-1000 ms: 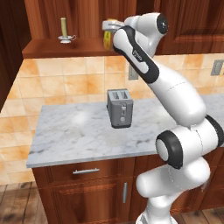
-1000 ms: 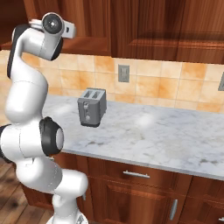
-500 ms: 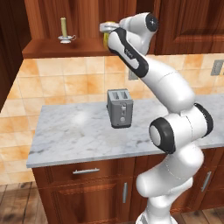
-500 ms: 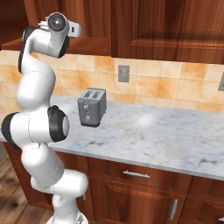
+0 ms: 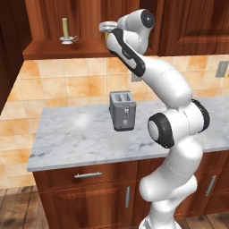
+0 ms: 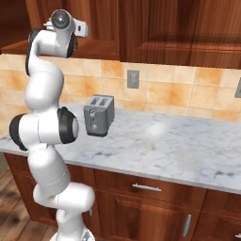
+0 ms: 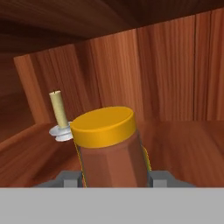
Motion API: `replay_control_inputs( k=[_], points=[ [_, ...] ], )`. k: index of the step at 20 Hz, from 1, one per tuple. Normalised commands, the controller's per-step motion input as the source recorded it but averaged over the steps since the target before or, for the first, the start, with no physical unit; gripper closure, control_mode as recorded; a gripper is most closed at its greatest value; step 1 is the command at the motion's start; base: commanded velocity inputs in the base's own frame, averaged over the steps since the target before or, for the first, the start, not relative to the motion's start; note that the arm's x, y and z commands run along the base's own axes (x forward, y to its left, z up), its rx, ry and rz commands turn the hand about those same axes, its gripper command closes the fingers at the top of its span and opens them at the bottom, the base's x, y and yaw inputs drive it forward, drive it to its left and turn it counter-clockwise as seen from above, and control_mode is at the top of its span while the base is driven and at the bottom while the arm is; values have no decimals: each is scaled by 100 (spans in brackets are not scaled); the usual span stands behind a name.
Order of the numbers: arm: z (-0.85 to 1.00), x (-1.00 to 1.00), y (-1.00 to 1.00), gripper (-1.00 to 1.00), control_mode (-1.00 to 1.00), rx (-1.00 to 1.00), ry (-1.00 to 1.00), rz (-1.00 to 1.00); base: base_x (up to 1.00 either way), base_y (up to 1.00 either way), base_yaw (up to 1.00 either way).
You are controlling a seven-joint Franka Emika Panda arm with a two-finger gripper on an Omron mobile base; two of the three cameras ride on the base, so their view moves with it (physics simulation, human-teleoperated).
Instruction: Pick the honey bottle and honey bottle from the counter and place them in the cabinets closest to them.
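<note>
A: You had the arm (image 5: 156,80) reaching high off the base, up to the cabinet shelf (image 5: 62,49) above the marble surface (image 5: 80,134). How should you have handled the set-down?

B: Your end effector (image 7: 114,178) was clamped on the honey bottle (image 7: 109,148), cap toward the back panel, inside the shelf recess. I'd judge you needed to lower it until the base sat flat on the wood, then part the jaws and back straight out, so the bottle didn't tip.

A: Anything nearby to mind?

B: The toaster (image 5: 122,110) stood on the surface below, well clear of the hand. On the shelf itself, the candle in its white holder (image 7: 59,120) stood to the left of the bottle in the hand view, near but apart. You'd have done best to keep the bottle to that free side and avoid sweeping left.

A: And the second bottle?

B: I couldn't make it out anywhere on the surface.
</note>
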Motion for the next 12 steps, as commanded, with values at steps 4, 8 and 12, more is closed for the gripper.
replay_control_inputs(
  k=[4,8,12],
  points=[
    [0,39,0,100,-100,-3,0,-2,0,0,0],
    [0,37,0,100,-100,0,0,-1,0,0,0],
    [0,37,0,100,-100,0,0,-1,0,0,0]
  ],
)
